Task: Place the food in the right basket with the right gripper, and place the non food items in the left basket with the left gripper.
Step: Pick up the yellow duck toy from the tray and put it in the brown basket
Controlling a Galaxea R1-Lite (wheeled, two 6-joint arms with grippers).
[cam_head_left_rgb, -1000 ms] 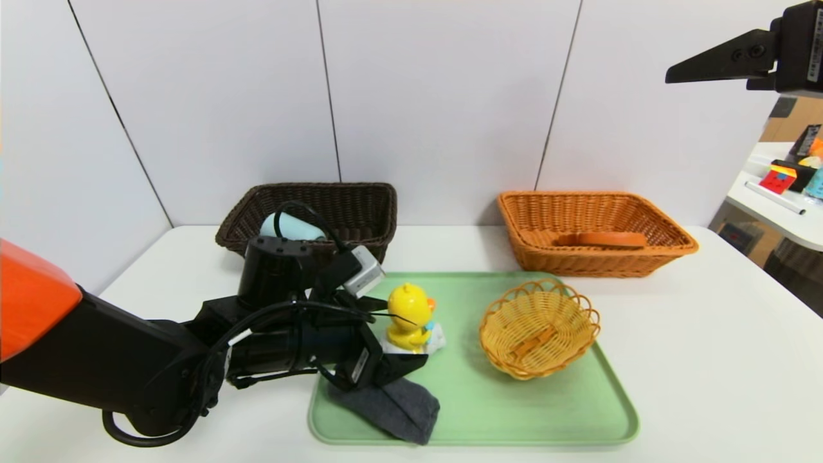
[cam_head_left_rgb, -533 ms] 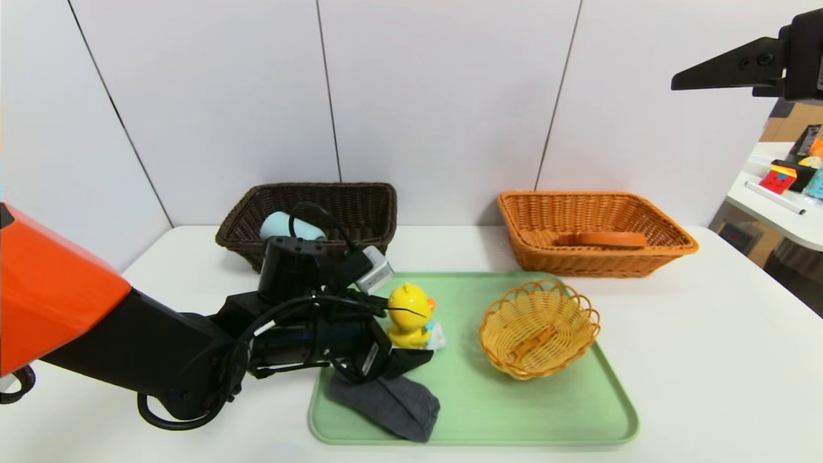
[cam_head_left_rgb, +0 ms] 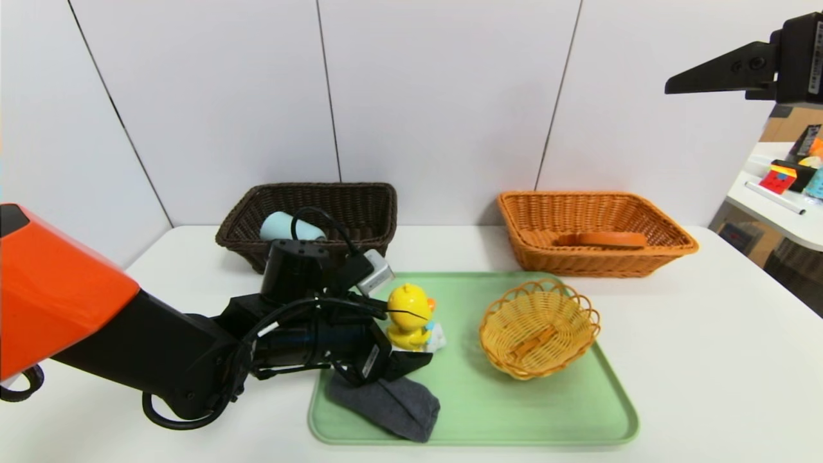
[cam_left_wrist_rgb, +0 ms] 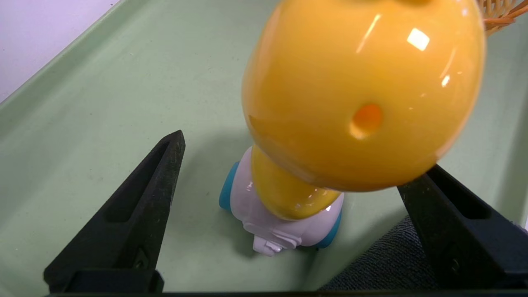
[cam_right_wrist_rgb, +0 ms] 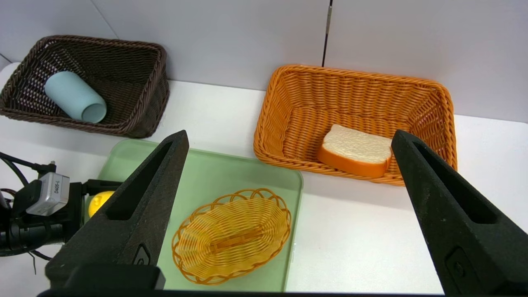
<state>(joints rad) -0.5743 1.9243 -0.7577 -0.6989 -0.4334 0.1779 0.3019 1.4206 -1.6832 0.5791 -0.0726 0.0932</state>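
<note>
Fingers [cam_left_wrist_rgb: 136, 214] wide, straddling duck [cam_left_wrist_rgb: 363, 95] — wrist-only

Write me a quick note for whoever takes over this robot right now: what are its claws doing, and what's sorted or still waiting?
Left claw: open, straddling the duck toy on the green tray, not gripping.
Right claw: open, empty, parked high on the right.
Done: bread slice in the orange basket; blue cup in the brown basket.
Left: duck, then grey pouch on the tray, both into the brown basket.
</note>
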